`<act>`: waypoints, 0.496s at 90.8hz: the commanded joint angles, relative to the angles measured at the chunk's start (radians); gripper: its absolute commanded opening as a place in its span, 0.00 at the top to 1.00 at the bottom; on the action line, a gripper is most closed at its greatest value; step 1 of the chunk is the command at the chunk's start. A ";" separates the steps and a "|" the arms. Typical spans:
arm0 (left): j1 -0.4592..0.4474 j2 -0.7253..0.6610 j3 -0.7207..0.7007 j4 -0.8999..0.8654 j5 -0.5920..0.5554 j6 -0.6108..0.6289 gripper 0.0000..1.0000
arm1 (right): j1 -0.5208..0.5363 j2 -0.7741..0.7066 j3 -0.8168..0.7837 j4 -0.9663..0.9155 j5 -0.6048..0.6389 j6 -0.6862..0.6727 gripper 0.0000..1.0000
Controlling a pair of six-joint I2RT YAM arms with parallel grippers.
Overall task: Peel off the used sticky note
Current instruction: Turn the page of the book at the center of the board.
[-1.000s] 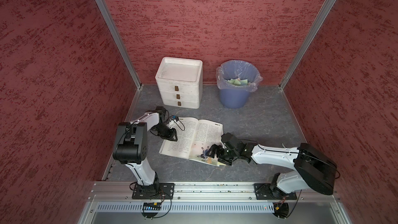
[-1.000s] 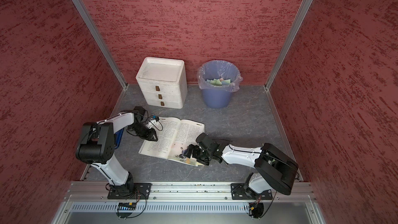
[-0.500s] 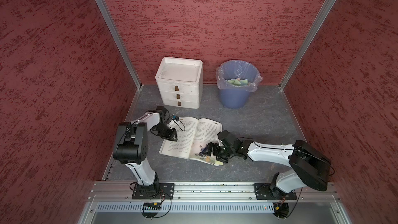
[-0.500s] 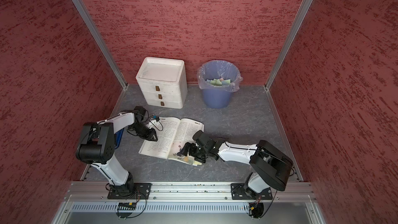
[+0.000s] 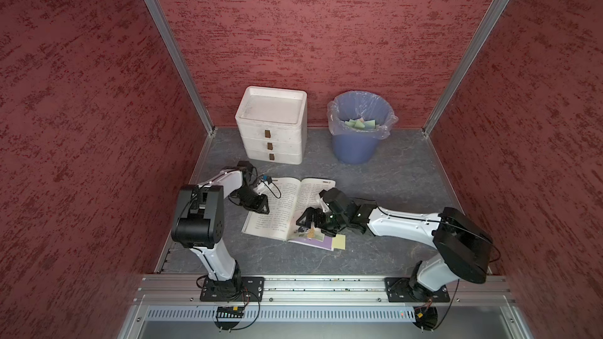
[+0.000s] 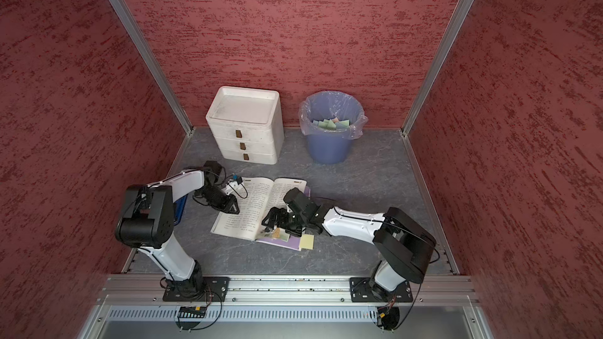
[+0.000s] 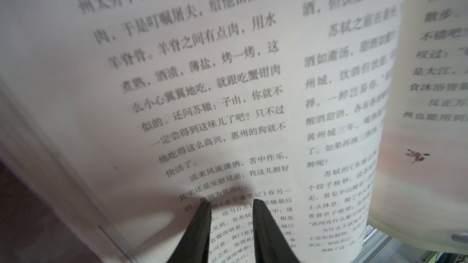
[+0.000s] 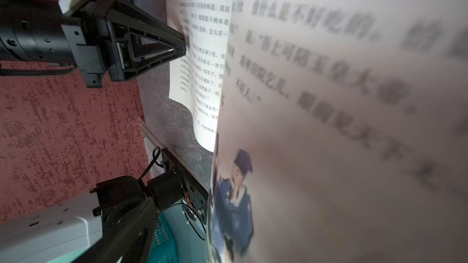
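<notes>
Red textured walls box in a grey bench (image 5: pixel 391 184), with the open book (image 5: pixel 287 203) lying at its centre. My left pincer (image 7: pixel 231 204) rests on the left page, its tips a narrow gap apart and clamping nothing; I read it as pinning the book down. My right pincer (image 5: pixel 308 223) is pushing the right page up and leftward, spread wide and empty. The pale yellow sticky note (image 5: pixel 339 241) pokes past the book's 5 o'clock corner, near that pincer and not yet gripped. I judge this the page turn: next I need to carry the lifted page on over to the left, baring the purple page with the note. Free bench lies at 3 and 6 o'clock. The drawers (image 5: pixel 270 125) at 11 and the bin (image 5: pixel 354 153) at 1 stand well apart.
</notes>
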 commanded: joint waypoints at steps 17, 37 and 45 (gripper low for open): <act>0.077 -0.029 0.021 -0.068 0.109 0.046 0.69 | 0.015 0.057 0.123 -0.008 -0.035 -0.050 0.02; 0.197 -0.091 0.072 -0.147 0.146 0.098 0.69 | 0.028 0.117 0.230 -0.057 -0.033 -0.094 0.02; 0.243 -0.111 0.089 -0.177 0.155 0.119 0.69 | 0.043 0.158 0.294 -0.087 -0.035 -0.122 0.02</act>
